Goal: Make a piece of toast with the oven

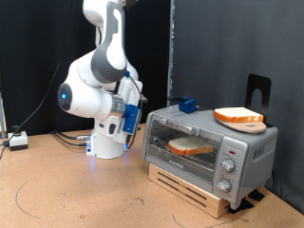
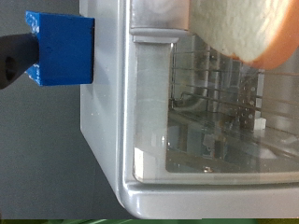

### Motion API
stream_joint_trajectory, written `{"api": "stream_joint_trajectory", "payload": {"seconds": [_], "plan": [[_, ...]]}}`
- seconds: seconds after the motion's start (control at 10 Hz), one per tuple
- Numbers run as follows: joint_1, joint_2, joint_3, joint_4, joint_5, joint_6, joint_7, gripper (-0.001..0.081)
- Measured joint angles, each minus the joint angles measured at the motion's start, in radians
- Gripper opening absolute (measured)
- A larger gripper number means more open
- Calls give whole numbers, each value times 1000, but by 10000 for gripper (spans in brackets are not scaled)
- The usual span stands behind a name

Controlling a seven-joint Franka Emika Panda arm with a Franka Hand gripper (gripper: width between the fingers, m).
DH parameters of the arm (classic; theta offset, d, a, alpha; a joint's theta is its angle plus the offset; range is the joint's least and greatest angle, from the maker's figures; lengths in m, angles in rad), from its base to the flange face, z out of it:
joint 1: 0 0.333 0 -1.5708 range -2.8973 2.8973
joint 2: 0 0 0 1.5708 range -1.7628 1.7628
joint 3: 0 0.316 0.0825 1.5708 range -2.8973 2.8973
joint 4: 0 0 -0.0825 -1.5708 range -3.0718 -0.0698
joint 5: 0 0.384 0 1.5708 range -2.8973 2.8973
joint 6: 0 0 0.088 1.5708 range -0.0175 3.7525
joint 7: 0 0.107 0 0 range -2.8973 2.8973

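My tool hangs by the exterior view's left end of the oven, near its side wall; I cannot tell whether it is released or clenched, and nothing shows between its fingers. The door looks closed with a toast on the rack inside. Another slice lies on the oven's top. I judge the loading step done, with my tool standing beside the oven.

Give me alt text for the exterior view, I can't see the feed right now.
A silver toaster oven sits on a wooden pallet with its glass door shut and one bread slice on the rack inside. A second slice lies on a round board on top. The white robot arm's tool hangs beside the oven's left end.
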Motion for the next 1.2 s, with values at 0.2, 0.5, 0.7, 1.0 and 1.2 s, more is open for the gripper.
{"api": "stream_joint_trajectory", "payload": {"seconds": [0.2,0.5,0.7,1.0,1.2], "plan": [[0,7,0,9,-25,-31,4,809],[-9,100,-16,102,-25,-2,13,809],[-10,158,-18,153,-9,68,14,809],[-7,229,-17,194,70,229,32,809],[-7,235,-15,200,63,188,32,809]]}}
